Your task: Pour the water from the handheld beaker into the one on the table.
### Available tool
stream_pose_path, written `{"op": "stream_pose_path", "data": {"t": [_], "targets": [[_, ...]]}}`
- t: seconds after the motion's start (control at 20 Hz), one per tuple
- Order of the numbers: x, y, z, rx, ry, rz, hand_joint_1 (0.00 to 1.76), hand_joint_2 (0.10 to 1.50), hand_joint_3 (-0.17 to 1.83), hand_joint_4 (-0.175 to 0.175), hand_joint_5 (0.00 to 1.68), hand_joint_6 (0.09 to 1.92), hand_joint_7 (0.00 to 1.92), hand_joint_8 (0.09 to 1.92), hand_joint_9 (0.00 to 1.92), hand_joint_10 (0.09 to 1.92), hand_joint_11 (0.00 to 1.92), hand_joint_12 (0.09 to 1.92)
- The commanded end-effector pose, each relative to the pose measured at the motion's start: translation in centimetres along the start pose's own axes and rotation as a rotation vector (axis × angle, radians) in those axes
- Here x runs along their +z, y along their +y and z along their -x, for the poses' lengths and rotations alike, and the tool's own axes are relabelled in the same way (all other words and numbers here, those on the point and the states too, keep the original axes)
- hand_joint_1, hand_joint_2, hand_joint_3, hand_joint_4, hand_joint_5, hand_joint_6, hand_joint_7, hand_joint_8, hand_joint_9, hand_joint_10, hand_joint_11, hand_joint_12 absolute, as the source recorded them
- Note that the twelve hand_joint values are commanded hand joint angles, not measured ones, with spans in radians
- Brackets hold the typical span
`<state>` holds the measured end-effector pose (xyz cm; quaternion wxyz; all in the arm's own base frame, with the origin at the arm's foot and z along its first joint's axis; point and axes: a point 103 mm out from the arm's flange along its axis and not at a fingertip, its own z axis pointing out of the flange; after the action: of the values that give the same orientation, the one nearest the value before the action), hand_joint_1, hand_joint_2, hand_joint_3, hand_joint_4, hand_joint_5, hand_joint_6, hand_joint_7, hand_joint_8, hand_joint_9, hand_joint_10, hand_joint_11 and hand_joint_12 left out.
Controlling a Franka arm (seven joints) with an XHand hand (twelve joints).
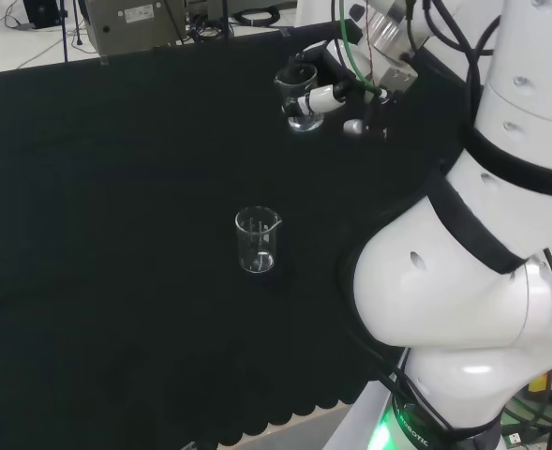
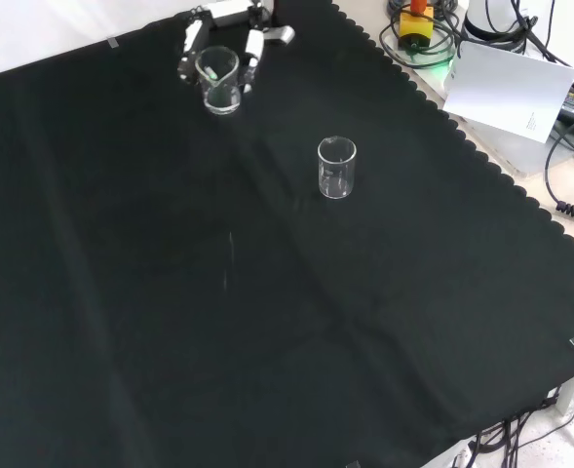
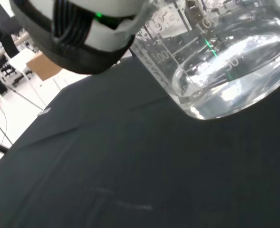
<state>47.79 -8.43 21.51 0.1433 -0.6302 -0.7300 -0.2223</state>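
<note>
Black cloth covers your bench. Your black and white hand (image 1: 327, 92) curls round a clear glass beaker of water (image 2: 218, 80), well apart from the empty clear beaker (image 2: 336, 167) standing mid-cloth. Expect smooth, breakable glass, likely slippery; grip its wall below the rim.

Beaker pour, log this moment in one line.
hand: shut on held beaker | water: in held beaker | table beaker: upright, apart | pour: not begun

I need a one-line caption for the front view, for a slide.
Robot hand holds a beaker upright at the cloth's far edge; a second beaker stands apart on the cloth.
</note>
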Motion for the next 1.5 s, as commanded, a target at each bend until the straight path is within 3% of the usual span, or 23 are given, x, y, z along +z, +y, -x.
{"op": "stream_pose_path", "data": {"t": [0.05, 0.65, 0.9, 1.5], "targets": [[-0.9, -6.4, -3.1, -0.053, -0.052, -0.106, 1.32, 1.02, -0.17, -0.175, 1.5, 0.09, 1.57, 0.09, 1.73, 0.09, 1.45, 0.62], [1.5, -12.3, -7.5, -0.107, -0.28, -0.265, 1.32, 1.02, -0.17, -0.175, 1.51, 0.09, 1.57, 0.09, 1.73, 0.09, 1.45, 0.61], [3.0, -12.6, -7.9, -0.119, -0.416, -0.347, 1.32, 1.02, -0.17, -0.175, 1.51, 0.09, 1.57, 0.09, 1.73, 0.09, 1.45, 0.61], [4.4, -12.4, -7.6, -0.151, -0.601, -0.496, 1.32, 1.02, -0.17, -0.175, 1.51, 0.09, 1.57, 0.09, 1.73, 0.09, 1.45, 0.61]]}}
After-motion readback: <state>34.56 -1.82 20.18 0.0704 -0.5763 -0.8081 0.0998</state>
